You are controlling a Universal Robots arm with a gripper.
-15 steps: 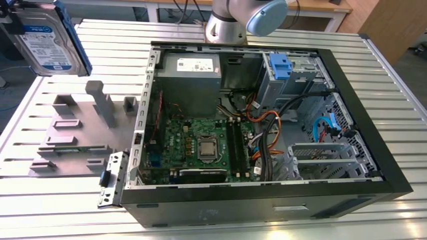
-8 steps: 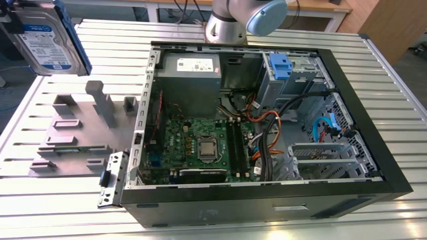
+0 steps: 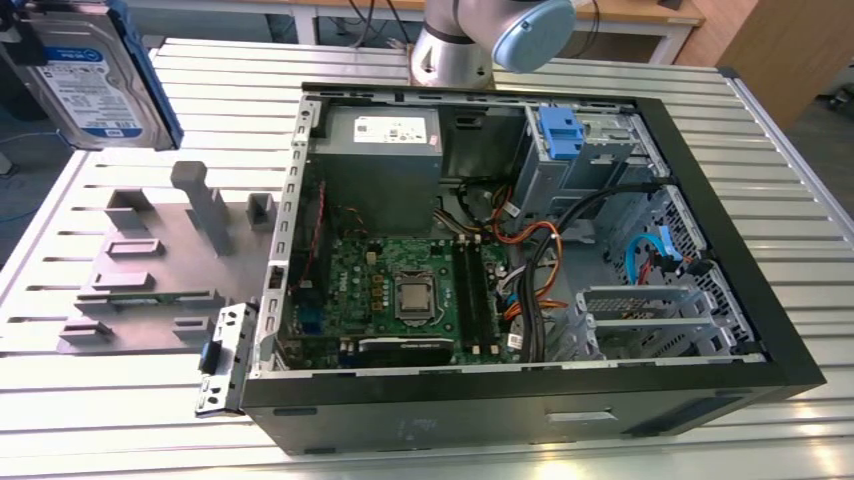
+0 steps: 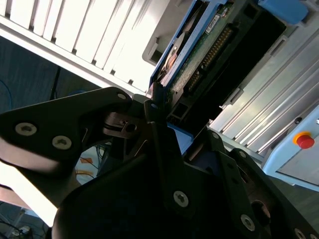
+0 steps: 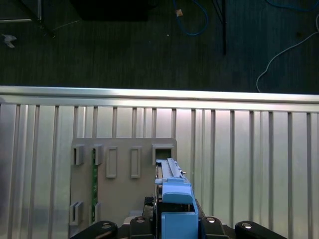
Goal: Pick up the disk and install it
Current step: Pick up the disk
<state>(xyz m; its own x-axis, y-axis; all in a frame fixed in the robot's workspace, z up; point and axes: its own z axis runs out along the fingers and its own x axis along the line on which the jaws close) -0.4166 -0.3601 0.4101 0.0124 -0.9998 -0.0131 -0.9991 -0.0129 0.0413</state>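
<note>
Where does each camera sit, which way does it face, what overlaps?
Exterior view: off-arm, high, looking down on the open black computer case, slatted metal table; grey-blue arm joint beyond it.
First wrist view: wrist-mounted, looking down past the gripper at the grey fixture plate and dark floor.
Second wrist view: wrist-mounted, close along black fingers clamping the silver, blue-framed disk.
Shared: all three show the disk; exterior and first wrist views share plate and table.
</note>
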